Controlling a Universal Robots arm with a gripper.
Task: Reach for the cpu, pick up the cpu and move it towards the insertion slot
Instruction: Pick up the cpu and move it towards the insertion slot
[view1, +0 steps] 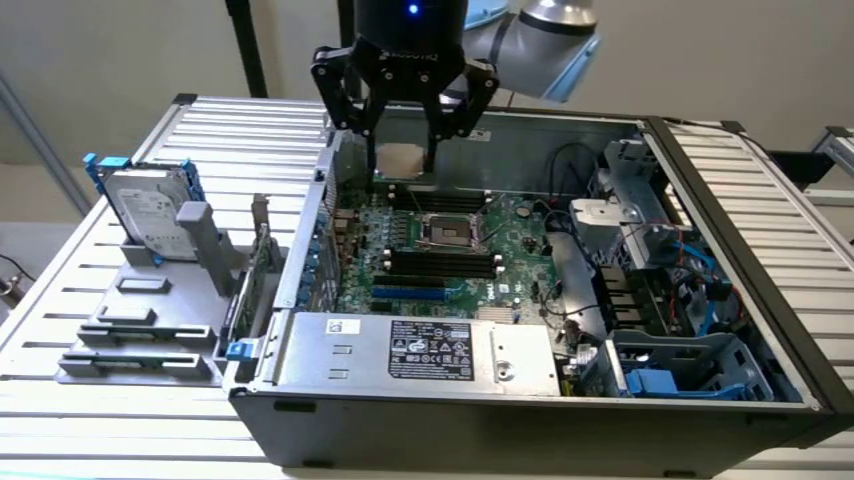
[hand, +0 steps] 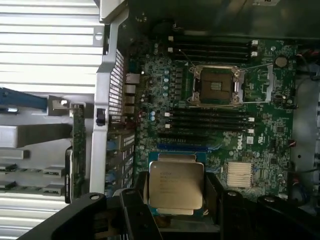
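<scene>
The gripper, at the upper middle of the exterior view, grips the cpu between its two black fingers, lifted above the rear of the green board. The insertion slot lies just below it in frame, near the centre, open and apart from the chip.

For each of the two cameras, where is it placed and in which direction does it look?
Exterior view: off the arm, above the open computer case, looking down at the motherboard; the arm and pincer show, closed on the cpu.
Wrist view: on the wrist, looking down past the fingers and cpu to the board.
Both share: cpu, insertion slot, black memory slots.
</scene>
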